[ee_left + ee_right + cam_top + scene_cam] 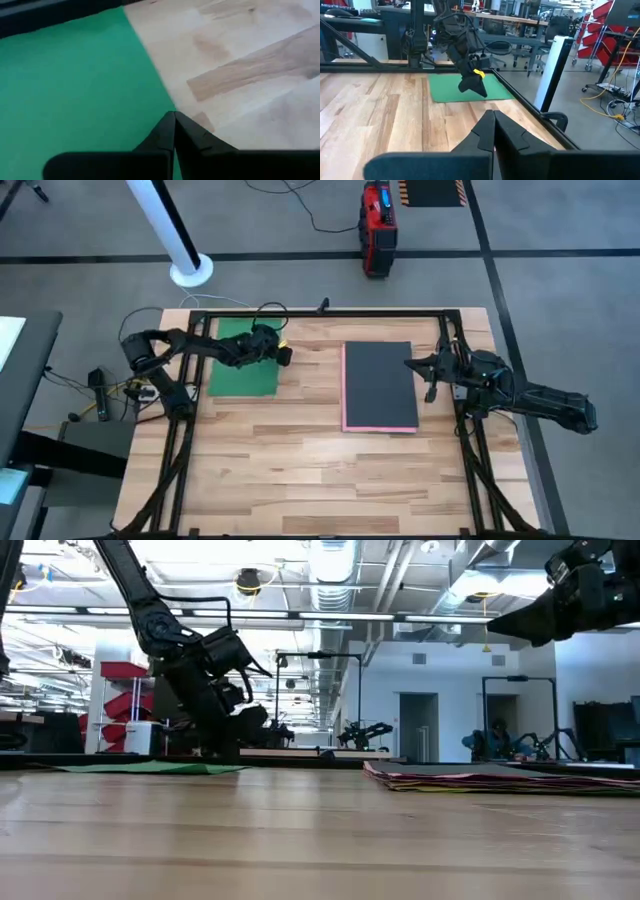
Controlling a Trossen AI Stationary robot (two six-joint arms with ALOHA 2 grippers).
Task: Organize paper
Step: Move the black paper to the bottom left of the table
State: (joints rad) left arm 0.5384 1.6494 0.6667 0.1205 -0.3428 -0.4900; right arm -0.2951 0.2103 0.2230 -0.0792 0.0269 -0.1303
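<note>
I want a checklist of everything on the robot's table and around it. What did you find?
Surface: pale wooden tabletop, mostly bare.
Job's things: green sheet alone at the left; stack of paper, dark grey on top, pink edge showing.
Clutter: loose cables and a small black box by the table's left edge.
Grippers: left gripper shut, at the green sheet's edge; right gripper shut, raised beside the stack.
Cables: black cable on the floor.
Surroundings: red device, white pole.

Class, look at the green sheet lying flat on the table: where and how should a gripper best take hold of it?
Probably at the green sheet's edge nearest the table's middle, where the left gripper already sits shut. It lies flat on the table, so there is nothing to pinch until an edge lifts.
</note>
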